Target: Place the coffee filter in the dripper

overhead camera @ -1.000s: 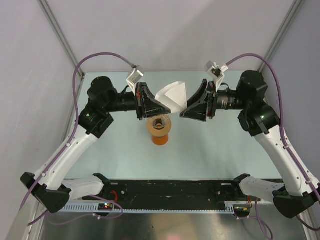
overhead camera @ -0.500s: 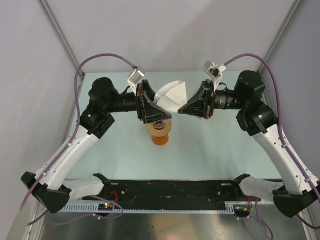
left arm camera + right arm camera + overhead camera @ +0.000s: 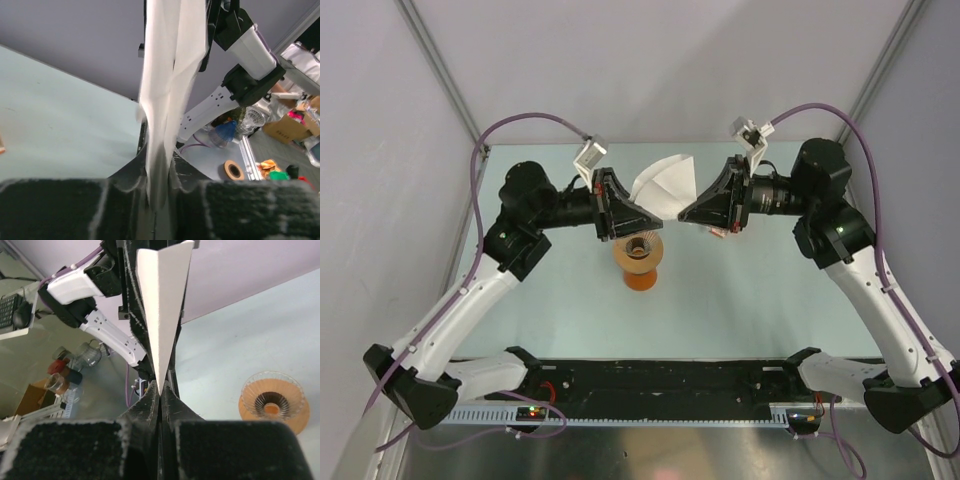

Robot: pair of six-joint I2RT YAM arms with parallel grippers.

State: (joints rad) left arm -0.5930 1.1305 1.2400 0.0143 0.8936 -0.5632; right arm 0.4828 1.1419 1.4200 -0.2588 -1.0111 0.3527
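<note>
The coffee filter (image 3: 665,186) is a white paper fan held in the air between both grippers, above and just behind the dripper (image 3: 640,248). The dripper is a tan ring with a dark centre hole, standing on an orange base (image 3: 640,279). My left gripper (image 3: 656,223) is nearly shut on the filter's left lower edge; the left wrist view shows the paper (image 3: 170,75) rising from its nearly closed jaws (image 3: 157,195). My right gripper (image 3: 683,214) is shut on the filter's pointed corner (image 3: 162,305), jaws closed (image 3: 160,390). The dripper (image 3: 272,408) lies below to the right in the right wrist view.
The pale green table top (image 3: 750,300) carries the dripper and its base, and a small orange-and-white item near the right gripper. Grey walls close the far side and both flanks. A black rail (image 3: 660,380) with the arm bases runs along the near edge.
My right gripper has shifted a little toward the far side with the filter, so it now sits slightly farther from the dripper. The filter's top edge looks a bit more spread.
</note>
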